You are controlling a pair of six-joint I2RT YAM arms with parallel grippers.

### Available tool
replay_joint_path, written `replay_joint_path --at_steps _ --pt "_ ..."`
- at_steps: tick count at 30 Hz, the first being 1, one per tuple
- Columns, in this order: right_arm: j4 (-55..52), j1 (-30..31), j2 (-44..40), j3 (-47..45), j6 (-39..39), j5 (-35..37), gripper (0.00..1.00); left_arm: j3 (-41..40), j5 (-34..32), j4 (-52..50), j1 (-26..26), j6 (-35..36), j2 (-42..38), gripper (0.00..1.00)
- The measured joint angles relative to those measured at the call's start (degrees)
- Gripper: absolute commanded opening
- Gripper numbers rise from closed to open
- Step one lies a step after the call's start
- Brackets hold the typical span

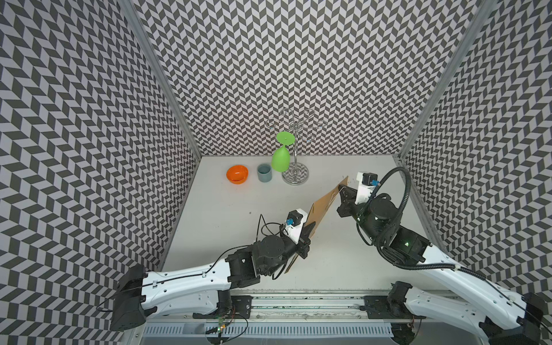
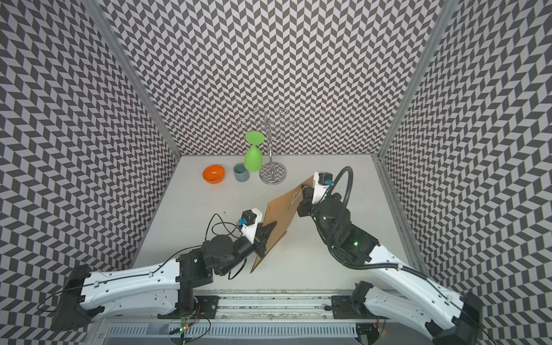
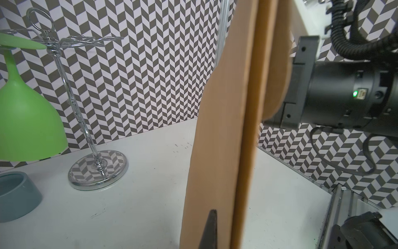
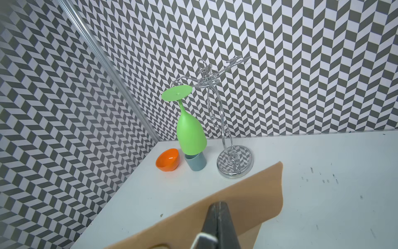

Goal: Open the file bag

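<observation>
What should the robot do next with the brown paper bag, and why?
Probably the right gripper should go on unwinding the string from the file bag while the left gripper holds the bag. Only the left is shut on the bag, it is held up on edge, and its string is held in the right gripper.

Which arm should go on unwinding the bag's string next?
Probably right: the right gripper is shut on the file bag's string; the left gripper pinches the bag itself, steadying it.

The brown kraft file bag stands tilted on edge above the counter. A thin pale string crosses its far end.
</observation>
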Motion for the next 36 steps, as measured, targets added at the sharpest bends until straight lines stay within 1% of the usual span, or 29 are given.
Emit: replay_joint_path --at_steps 7,12,18,25,31,36 --pt "-2.7 0.9 0.2 2.3 1.3 -3.7 0.00 -0.2 0.3 0.7 0.0 -0.4 0.3 0.00" --pt "-3.0 4.1 -0.3 2.6 1.5 -5.8 0.00 -0.1 -0.3 1.4 0.4 -1.5 1.8 0.00" --pt "-2.9 7.9 -1.8 2.3 1.4 -7.7 0.00 0.1 0.0 1.9 2.4 -3.7 4.9 0.00" --pt "-1.5 9.7 -3.7 -1.0 1.4 -9.6 0.00 0.1 1.8 2.2 4.4 -6.1 5.1 0.00" --pt "2.3 11.2 -6.1 -7.9 1.4 -12.2 0.00 0.1 4.4 1.9 8.7 -9.2 2.8 0.00" --pt "4.0 11.5 -5.7 -14.2 1.6 -11.9 0.00 0.1 6.8 1.8 9.5 -10.3 0.6 0.00"
